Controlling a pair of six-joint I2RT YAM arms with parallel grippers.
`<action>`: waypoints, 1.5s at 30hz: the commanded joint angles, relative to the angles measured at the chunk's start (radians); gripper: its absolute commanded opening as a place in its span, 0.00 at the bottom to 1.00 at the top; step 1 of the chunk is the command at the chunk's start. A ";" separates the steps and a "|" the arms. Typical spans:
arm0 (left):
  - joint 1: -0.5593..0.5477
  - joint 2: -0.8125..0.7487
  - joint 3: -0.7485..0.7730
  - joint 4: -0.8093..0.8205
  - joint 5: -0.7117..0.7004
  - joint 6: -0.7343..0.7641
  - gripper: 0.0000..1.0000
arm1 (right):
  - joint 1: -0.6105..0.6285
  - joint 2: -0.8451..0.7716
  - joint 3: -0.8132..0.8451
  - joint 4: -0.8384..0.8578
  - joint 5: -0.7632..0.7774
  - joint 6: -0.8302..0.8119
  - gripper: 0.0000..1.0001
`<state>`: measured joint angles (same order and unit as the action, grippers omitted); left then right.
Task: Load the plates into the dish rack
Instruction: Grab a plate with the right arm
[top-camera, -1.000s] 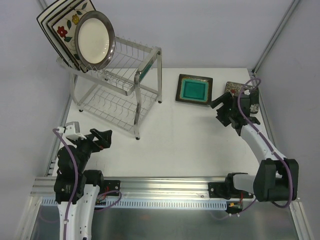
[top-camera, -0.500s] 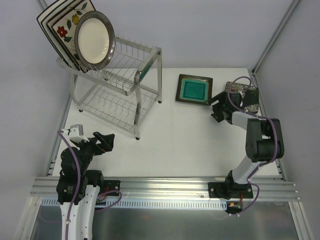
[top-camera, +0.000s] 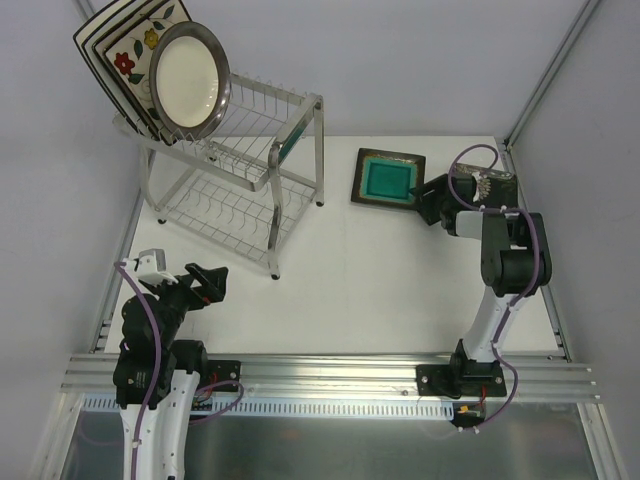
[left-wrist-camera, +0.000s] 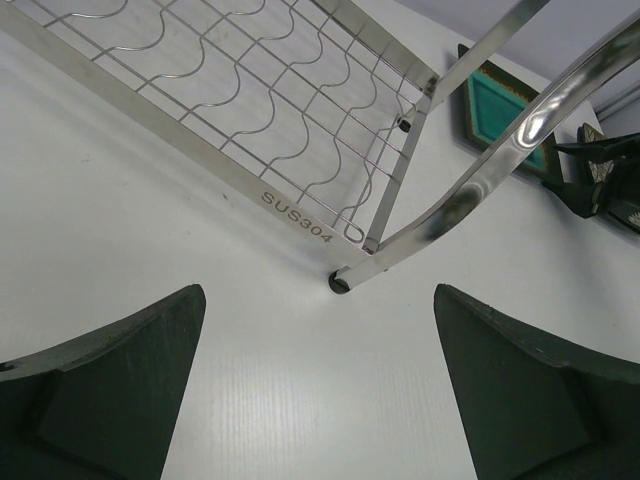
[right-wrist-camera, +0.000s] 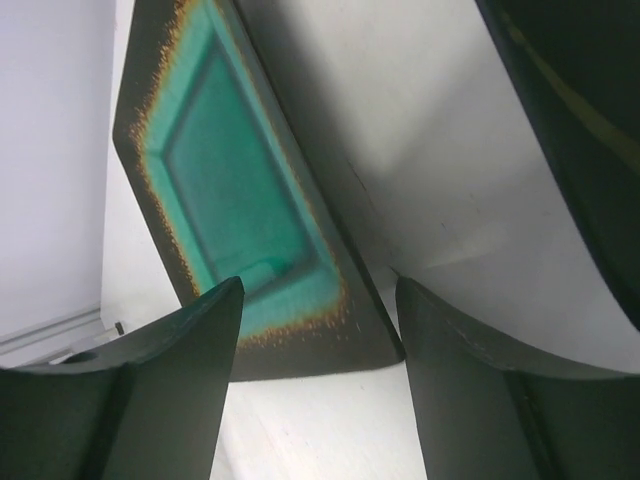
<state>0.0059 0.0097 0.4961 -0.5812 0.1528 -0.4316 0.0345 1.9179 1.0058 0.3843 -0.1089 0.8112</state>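
Observation:
The dish rack (top-camera: 240, 170) stands at the back left; its top tier holds a flowered square plate (top-camera: 132, 60) and a round grey-rimmed plate (top-camera: 188, 80), leaning. The dark teal-centred plate (top-camera: 387, 178) lies flat on the table. A dark plate with white blooms (top-camera: 495, 186) lies to its right, partly hidden by the right arm. My right gripper (top-camera: 425, 200) is low at the teal plate's near right corner. In the right wrist view its open jaws (right-wrist-camera: 320, 340) straddle that corner of the teal plate (right-wrist-camera: 240, 200) without touching it. My left gripper (top-camera: 207, 280) is open and empty near the rack's front leg.
The rack's lower shelf (left-wrist-camera: 250, 90) and its front foot (left-wrist-camera: 342, 283) lie just ahead of the left fingers (left-wrist-camera: 110, 380). White walls close the table on the left, back and right. A metal rail (top-camera: 320, 375) runs along the near edge.
The right arm lowered its gripper to the teal plate's corner, and its jaws narrowed. The left arm shifted slightly at first, then stayed put.

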 joint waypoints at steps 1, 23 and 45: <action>-0.003 -0.017 -0.001 0.026 -0.012 -0.012 0.99 | -0.010 0.069 0.028 0.013 0.022 0.008 0.66; -0.003 -0.017 0.001 0.029 0.017 -0.004 0.99 | -0.011 0.064 -0.002 0.060 -0.038 -0.086 0.06; -0.003 -0.033 -0.005 0.044 0.050 0.005 0.99 | 0.168 -0.529 -0.633 -0.033 -0.014 -0.072 0.08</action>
<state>0.0059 0.0097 0.4938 -0.5804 0.1768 -0.4309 0.1596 1.4658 0.4320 0.4488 -0.1570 0.7383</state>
